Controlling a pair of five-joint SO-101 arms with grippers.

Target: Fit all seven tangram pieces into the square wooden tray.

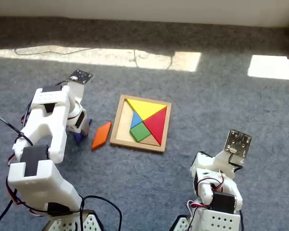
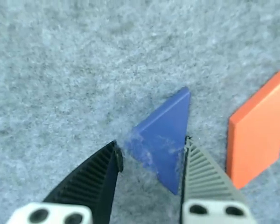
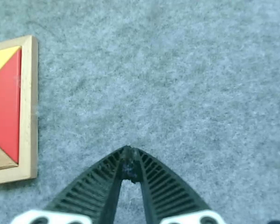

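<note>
Left gripper [image 2: 150, 148] pinching a dark blue triangular tangram piece [image 2: 164, 135] on grey carpet [image 2: 84, 70], orange parallelogram piece [image 2: 259, 130] just beside it, square wooden tray [image 1: 116, 126] part-filled, right gripper [image 3: 127, 164] fingers pressed together, holding nothing.

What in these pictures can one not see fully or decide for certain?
Blue triangle, high view: mostly hidden under the left arm.
Orange parallelogram, left wrist view: cut off by the picture's edge.
Wooden tray, right wrist view: most of it lies beyond the edge.
Tan patch in the tray, high view: too small to tell piece from bare floor.
</note>
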